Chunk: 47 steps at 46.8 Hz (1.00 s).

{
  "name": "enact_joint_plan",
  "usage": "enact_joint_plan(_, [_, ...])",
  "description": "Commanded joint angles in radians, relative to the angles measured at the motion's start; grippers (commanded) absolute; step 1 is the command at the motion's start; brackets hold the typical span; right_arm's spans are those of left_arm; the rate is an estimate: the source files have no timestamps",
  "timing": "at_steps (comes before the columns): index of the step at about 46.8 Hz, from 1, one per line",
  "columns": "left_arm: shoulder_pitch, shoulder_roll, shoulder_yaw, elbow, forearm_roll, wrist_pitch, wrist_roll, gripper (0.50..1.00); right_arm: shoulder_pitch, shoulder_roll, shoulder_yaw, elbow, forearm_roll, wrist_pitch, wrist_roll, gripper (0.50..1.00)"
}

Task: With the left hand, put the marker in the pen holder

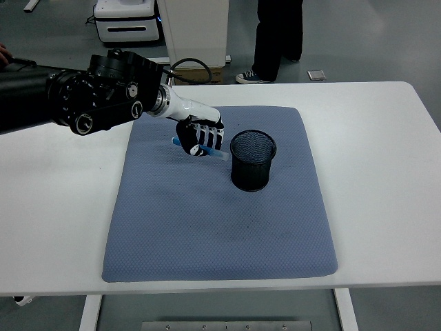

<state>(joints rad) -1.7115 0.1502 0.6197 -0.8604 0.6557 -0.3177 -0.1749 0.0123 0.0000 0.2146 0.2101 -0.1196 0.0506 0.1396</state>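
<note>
My left hand (200, 138) is curled around a blue marker (215, 153), holding it above the blue-grey mat (220, 221). The marker lies slanted in the fist, its lower tip pointing right and down toward the black mesh pen holder (253, 161). That tip is just left of the holder's rim, a short gap away. The holder stands upright on the mat's right half, and I see nothing inside it. The black left arm (83, 103) reaches in from the left edge. No right arm shows.
The mat covers the middle of the white table (386, 158). Behind the table's far edge a person's legs and shoes (265, 48) stand, beside a white cabinet (196, 34) and a cardboard box (198, 74).
</note>
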Motion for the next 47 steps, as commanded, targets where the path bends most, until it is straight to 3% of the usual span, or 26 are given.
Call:
enact_joint_plan(1, [-0.010, 0.000, -0.001, 0.000, -0.011, -0.001, 0.000, 0.500, 0.000, 0.000, 0.000, 0.000, 0.000, 0.000, 0.000, 1.000])
enact_joint_plan(18, [-0.046, 0.000, -0.054, 0.000, -0.088, -0.003, -0.002, 0.500, 0.000, 0.000, 0.000, 0.000, 0.000, 0.000, 0.000, 1.000])
enact_joint_plan(47, [-0.036, -0.037, -0.164, -0.003, -0.310, 0.000, -0.005, 0.500, 0.000, 0.000, 0.000, 0.000, 0.000, 0.000, 0.000, 1.000])
